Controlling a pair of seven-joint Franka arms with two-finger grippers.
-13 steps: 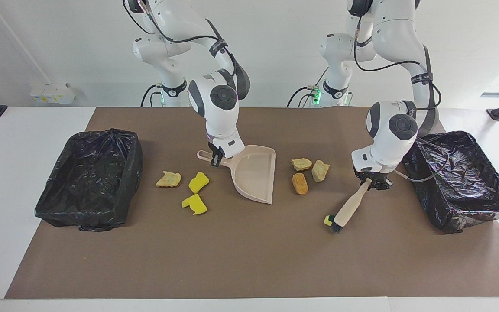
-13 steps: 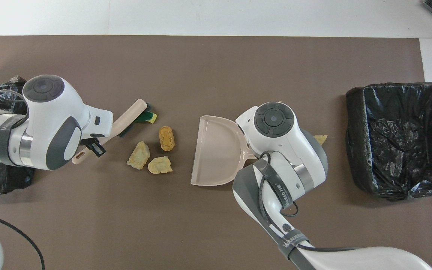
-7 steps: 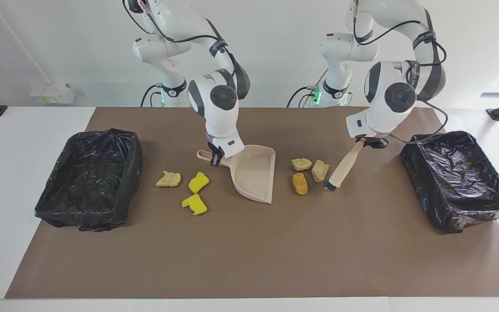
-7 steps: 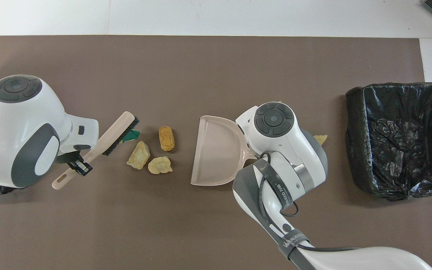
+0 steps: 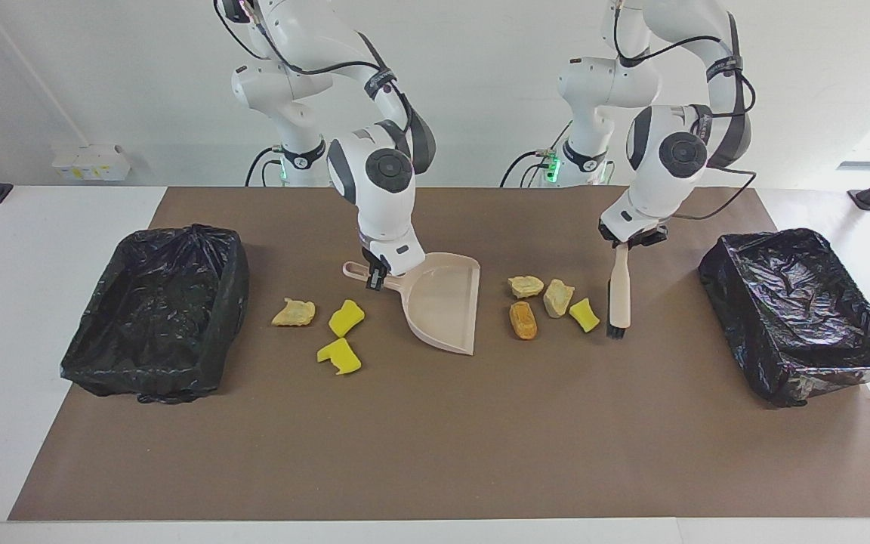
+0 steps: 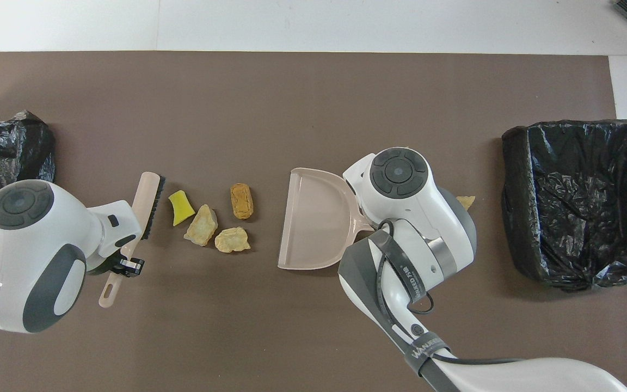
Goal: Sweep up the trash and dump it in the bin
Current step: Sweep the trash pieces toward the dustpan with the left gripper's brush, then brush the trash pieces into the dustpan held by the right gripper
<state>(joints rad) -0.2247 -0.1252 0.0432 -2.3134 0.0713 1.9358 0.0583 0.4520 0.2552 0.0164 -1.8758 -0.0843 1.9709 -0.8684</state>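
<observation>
My right gripper (image 5: 374, 278) is shut on the handle of the beige dustpan (image 5: 442, 302), which rests on the mat mid-table; it also shows in the overhead view (image 6: 313, 218). My left gripper (image 5: 631, 240) is shut on the brush (image 5: 618, 298), whose bristle end is down at the mat. Beside the brush lie a yellow chunk (image 5: 584, 314), two tan lumps (image 5: 558, 297) (image 5: 526, 286) and an orange-brown one (image 5: 523, 319). On the dustpan's handle side lie a tan lump (image 5: 294, 312) and two yellow chunks (image 5: 346, 317) (image 5: 340, 357).
A black-lined bin (image 5: 140, 378) stands at the right arm's end of the brown mat, another (image 5: 737, 332) at the left arm's end. In the overhead view my right arm covers most of the trash by the dustpan handle.
My left arm swung the brush toward the robots and stood it steeper, dragging the yellow chunk up beside the three tan and orange lumps. The right arm and dustpan have not moved.
</observation>
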